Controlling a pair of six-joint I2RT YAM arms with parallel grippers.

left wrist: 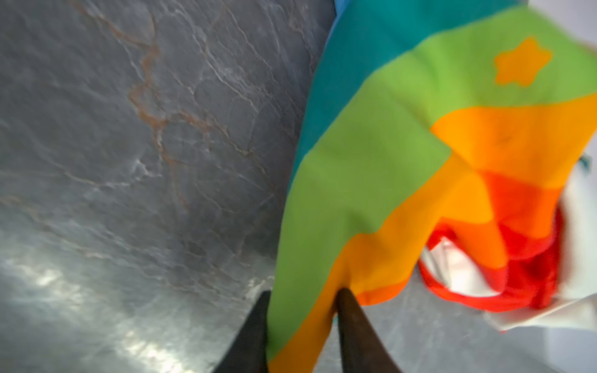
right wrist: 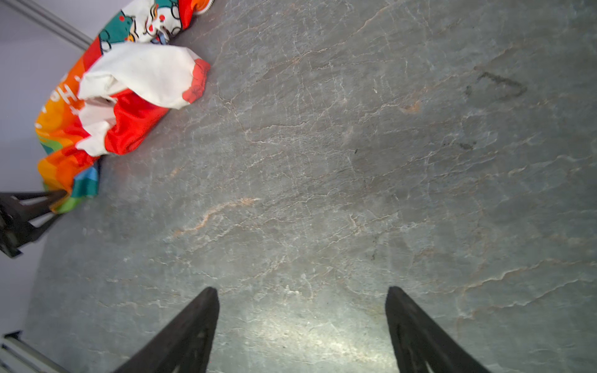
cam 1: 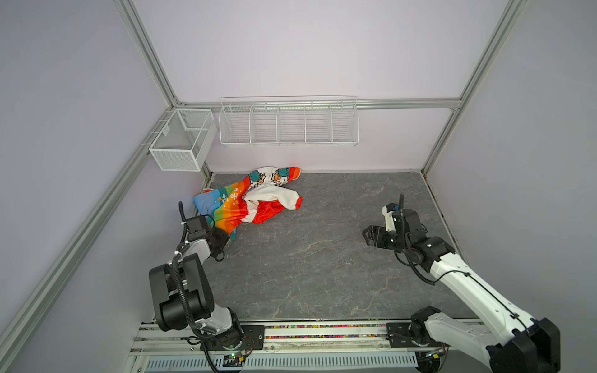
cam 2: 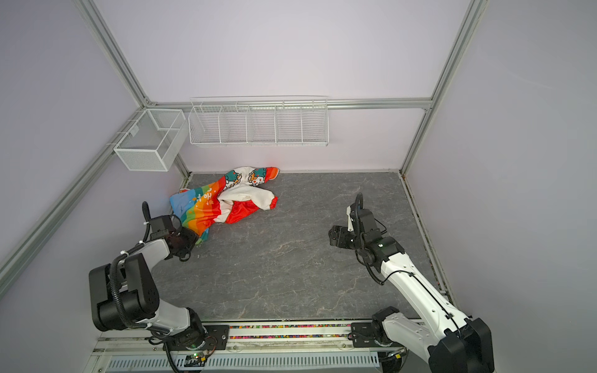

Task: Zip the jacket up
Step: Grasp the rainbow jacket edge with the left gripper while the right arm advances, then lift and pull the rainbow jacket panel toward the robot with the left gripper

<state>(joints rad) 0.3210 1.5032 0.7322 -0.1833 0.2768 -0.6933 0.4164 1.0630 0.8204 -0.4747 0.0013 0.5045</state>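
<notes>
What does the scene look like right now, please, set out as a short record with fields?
jacket: crumpled in a heap in the far left corner of the table
zipper: cannot be made out
left gripper: closed on the jacket's rainbow-striped edge
right gripper: open, holding nothing, over the table, apart from the jacket
walls: mesh basket on the left, wire rack at the back

smooth, faintly shiny cloth jacket [cam 1: 245, 206] on slightly glossy, stone-veined table [cam 1: 323, 264].
</notes>
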